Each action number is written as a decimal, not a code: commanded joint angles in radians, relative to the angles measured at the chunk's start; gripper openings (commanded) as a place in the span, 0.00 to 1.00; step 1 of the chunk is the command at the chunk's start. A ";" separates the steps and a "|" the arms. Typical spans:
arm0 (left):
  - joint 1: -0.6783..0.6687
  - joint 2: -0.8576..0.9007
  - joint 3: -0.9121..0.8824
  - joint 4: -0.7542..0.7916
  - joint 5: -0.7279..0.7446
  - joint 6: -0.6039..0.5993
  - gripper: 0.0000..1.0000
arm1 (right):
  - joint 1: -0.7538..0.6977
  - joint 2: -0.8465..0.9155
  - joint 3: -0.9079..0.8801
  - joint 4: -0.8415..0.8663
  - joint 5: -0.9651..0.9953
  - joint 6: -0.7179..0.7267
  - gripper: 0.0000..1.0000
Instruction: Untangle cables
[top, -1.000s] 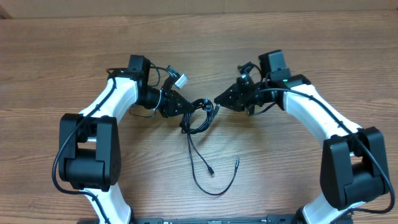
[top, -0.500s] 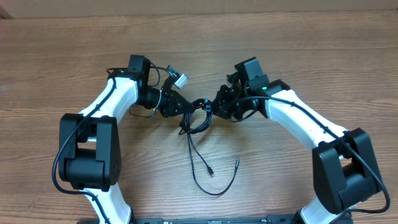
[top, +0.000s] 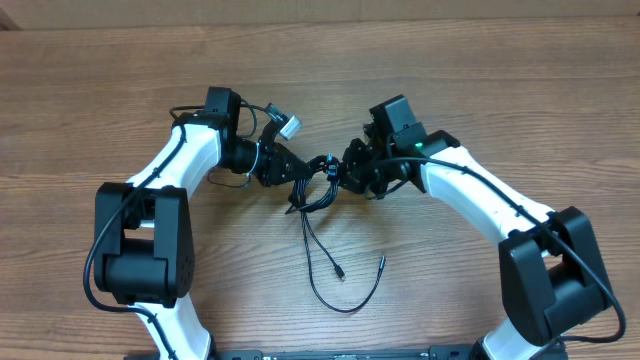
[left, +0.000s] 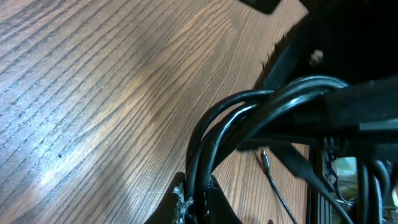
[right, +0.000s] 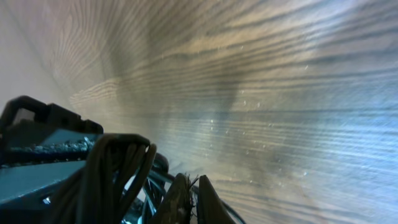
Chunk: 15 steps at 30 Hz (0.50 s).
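Note:
The cables (top: 318, 195) are thin black cords looped in a knot at the table's middle. Two loose tails run toward me and end in small plugs (top: 340, 275). My left gripper (top: 299, 179) is shut on the left side of the knot. In the left wrist view its jaws (left: 198, 190) pinch several strands of the cables (left: 249, 109), which arch up and to the right. My right gripper (top: 338, 174) is shut and its tips press against the knot's right side. Nothing shows between its fingers (right: 191, 186), and the cables (right: 121, 168) bunch just left of them.
The wooden table (top: 480, 80) stretches on all sides, with its far edge along the top of the overhead view. A second plug end (top: 382, 262) lies to the right of the first. A small white connector (top: 289, 127) sticks out from my left arm's wrist.
My right arm has swung left, bringing its shut gripper from a short way off up against the knot. The left gripper has held still on the cables.

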 joint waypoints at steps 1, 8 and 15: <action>-0.001 -0.013 0.012 0.006 0.027 -0.033 0.04 | 0.058 -0.027 -0.004 0.010 -0.026 0.046 0.04; -0.001 -0.013 0.012 0.007 0.023 -0.034 0.04 | 0.068 -0.027 -0.004 0.032 -0.027 0.055 0.04; -0.002 -0.013 0.012 0.035 -0.052 -0.124 0.04 | -0.007 -0.027 -0.004 0.010 -0.014 -0.013 0.04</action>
